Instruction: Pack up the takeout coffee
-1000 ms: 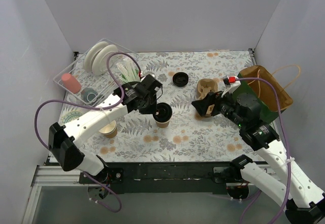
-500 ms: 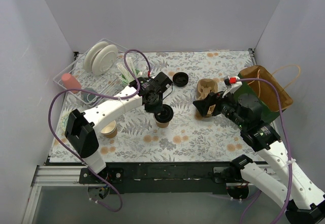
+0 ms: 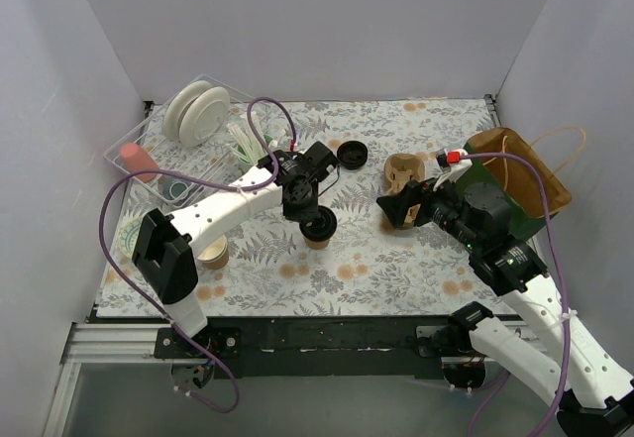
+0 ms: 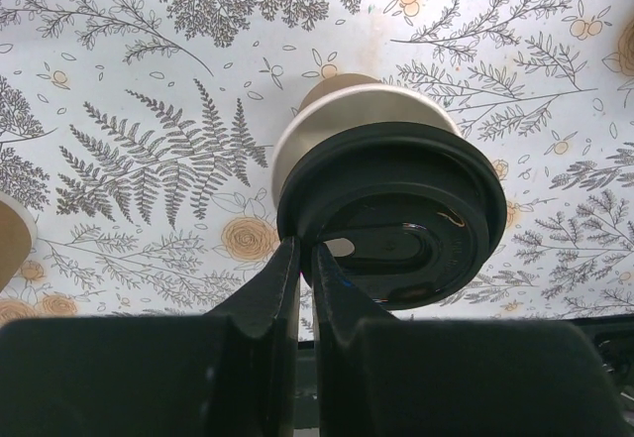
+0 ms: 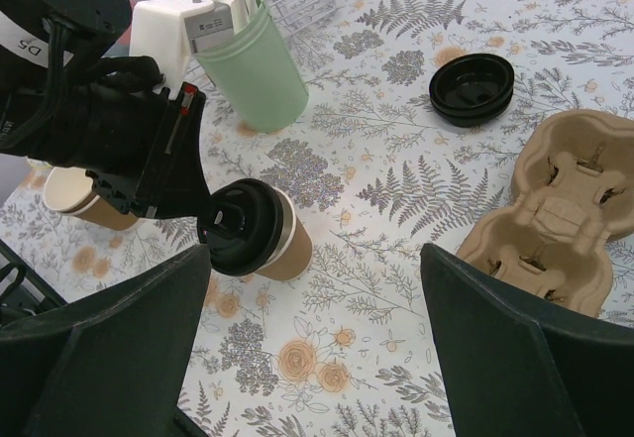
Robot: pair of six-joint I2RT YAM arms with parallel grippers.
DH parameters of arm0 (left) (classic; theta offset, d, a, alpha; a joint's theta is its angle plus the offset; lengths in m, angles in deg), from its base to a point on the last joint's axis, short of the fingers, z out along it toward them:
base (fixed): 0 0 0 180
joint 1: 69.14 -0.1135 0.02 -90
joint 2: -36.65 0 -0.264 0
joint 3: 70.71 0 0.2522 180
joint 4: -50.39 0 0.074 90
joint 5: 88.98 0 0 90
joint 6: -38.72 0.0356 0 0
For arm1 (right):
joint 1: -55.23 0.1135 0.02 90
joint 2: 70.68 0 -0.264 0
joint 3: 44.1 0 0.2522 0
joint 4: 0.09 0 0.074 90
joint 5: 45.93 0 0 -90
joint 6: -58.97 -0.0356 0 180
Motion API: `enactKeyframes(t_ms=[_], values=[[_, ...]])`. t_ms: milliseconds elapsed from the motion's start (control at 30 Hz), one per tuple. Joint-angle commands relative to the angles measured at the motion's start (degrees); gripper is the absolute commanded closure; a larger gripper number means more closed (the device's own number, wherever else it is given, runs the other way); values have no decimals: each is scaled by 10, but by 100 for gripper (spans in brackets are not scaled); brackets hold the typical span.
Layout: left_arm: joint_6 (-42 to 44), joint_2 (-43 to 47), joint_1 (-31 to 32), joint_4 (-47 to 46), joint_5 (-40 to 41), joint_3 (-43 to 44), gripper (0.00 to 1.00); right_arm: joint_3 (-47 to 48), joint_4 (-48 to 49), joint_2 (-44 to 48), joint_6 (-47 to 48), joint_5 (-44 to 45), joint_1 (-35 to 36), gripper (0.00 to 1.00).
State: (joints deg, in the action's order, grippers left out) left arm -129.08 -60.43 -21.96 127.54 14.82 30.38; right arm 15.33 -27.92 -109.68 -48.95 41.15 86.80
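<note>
The takeout coffee cup [image 3: 317, 240] stands mid-table, kraft brown. Its black lid [image 3: 319, 224] lies tilted over the mouth, and the cup's pale rim [image 4: 297, 135] shows at one side. My left gripper [image 3: 305, 209] is shut on the lid's rim [image 4: 396, 209], its two fingers pinching the near edge; it shows in its own wrist view [image 4: 305, 251]. My right gripper [image 3: 389, 209] is open and empty, high over the table right of the cup [image 5: 292, 247]. It also shows in the right wrist view [image 5: 315, 257]. The brown paper bag [image 3: 525, 174] lies at the far right.
A pulp cup carrier [image 3: 403, 171] lies behind my right gripper. Spare black lids [image 3: 352, 153] sit at the back. A mint-green cup of straws [image 5: 253, 70] and a clear tray of plates [image 3: 198, 110] stand back left. A lidless paper cup [image 3: 211, 251] stands front left.
My left wrist has come down and turned a little, still holding the lid over the cup. The right arm has not moved.
</note>
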Motion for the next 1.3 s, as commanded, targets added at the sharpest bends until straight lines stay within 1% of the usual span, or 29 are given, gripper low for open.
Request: enactKeyframes(t_ms=[0,367,533,967,1267], values=[[5,-5,-8,-7,6,27,100,21,13,1,9,8,1,6],[-2,-14,-10,1,10,31,98,18,12,-2,11,8,1,6],[-2,-16,-10,5,11,39,94,18,12,-1,11,6,1,7],[-4,-13,-10,30,17,40,93,19,13,-5,11,-1,0,7],[2,-22,-10,14,4,30,93,24,14,-9,10,-4,1,7]])
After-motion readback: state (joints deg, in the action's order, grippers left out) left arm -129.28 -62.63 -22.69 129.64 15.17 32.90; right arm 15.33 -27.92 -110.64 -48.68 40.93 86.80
